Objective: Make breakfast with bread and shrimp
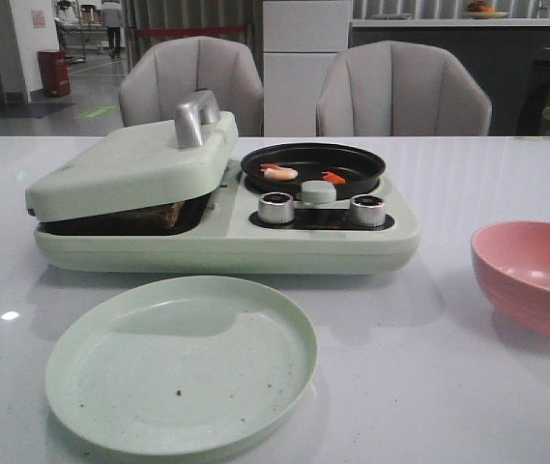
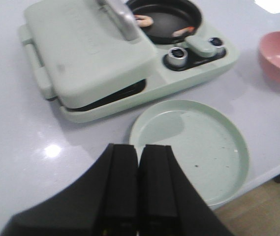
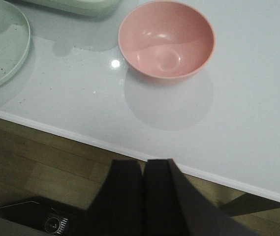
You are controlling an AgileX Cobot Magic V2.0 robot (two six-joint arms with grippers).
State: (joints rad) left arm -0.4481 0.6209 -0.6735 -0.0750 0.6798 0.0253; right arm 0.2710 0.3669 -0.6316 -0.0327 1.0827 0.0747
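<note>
Two small curled shrimp, one pale pink (image 1: 279, 173) and one orange-red (image 1: 333, 177), lie in the round black pan (image 1: 352, 159) on the right half of the pale green breakfast maker (image 1: 226, 246). They also show in the left wrist view (image 2: 143, 20). The maker's lid (image 1: 134, 169) is lowered almost flat over the left half. A brown edge of bread (image 1: 156, 215) shows in the narrow gap beneath it. My left gripper (image 2: 139, 147) is shut and empty above the table's front edge. My right gripper (image 3: 144, 162) is shut and empty, out past the table's edge over the floor.
An empty pale green plate (image 1: 183, 362) lies in front of the maker. A pink bowl (image 1: 535, 271) stands empty at the right. Two silver knobs (image 1: 276, 208) and a green handle sit on the maker's front. Two grey chairs (image 1: 400, 92) stand behind the table.
</note>
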